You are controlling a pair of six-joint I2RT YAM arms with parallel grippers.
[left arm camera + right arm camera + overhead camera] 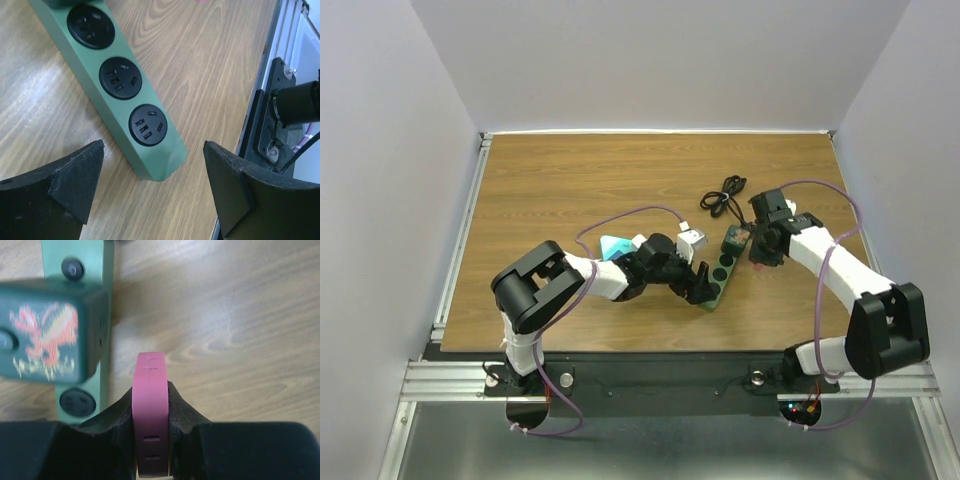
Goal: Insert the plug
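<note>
Green power strip (725,266): straddling with left gripper (153,155) wide; pinching red piece (150,370) in right gripper (149,401); black cable (723,195) at twelve o'clock; wooden table (570,190).

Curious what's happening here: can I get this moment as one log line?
left gripper: open at power strip end | right gripper: shut on red piece

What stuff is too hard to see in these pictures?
Right wrist view: red thing in the right hand, lower end hidden by the fingers; plug or not, unclear.
Right wrist view: dark green box, its picture blurred.
Left wrist view: power strip, far end cut off by the top edge.
Top view: light blue thing, partly behind the left arm.
</note>
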